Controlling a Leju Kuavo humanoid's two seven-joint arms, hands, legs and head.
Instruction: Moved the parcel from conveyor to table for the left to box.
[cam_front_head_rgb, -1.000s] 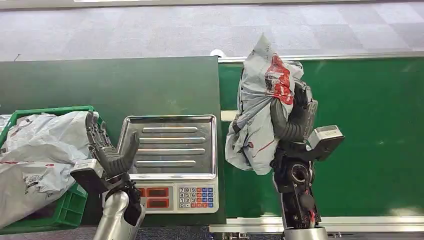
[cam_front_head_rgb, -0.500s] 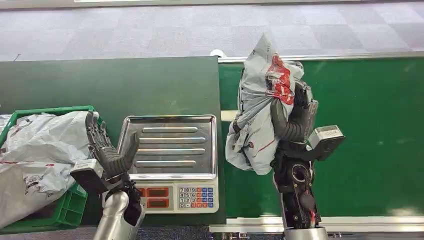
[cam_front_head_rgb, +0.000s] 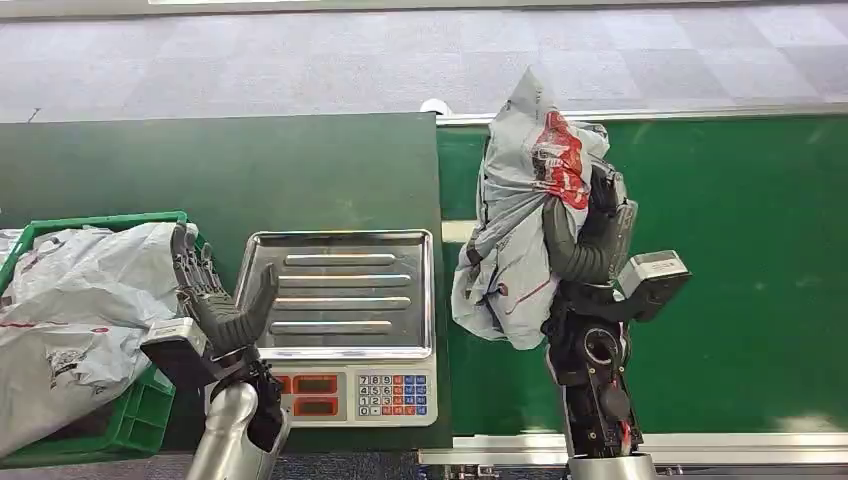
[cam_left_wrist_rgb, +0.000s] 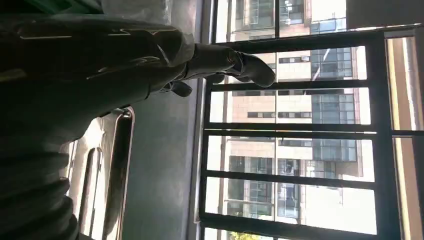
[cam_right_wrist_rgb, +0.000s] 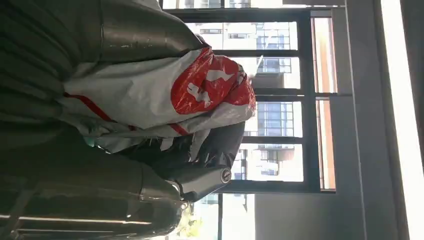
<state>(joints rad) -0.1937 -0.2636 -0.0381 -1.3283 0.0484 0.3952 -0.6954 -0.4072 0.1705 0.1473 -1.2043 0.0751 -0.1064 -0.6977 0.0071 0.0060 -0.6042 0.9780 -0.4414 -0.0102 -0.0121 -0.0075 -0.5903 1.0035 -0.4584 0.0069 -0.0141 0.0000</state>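
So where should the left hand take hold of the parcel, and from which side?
Probably at the parcel's loose lower folds, approaching from the scale side. The right hand grips its other side higher up, so that limp, hanging flank stays free for the left hand.

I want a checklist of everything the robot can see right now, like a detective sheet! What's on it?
Surface: dark green table beside a brighter green conveyor.
Job's things: grey parcel with a red patch, held up above the conveyor; green crate at the table's left end, holding grey bags.
Clutter: steel weighing scale with a keypad, its tray bare.
Hands: right hand grips the parcel; left hand holds nothing, fingers apart, between crate and scale.
Cables: a red wire at the right forearm.
Surroundings: grey carpet tiles beyond the table; large windows facing buildings in the wrist views.
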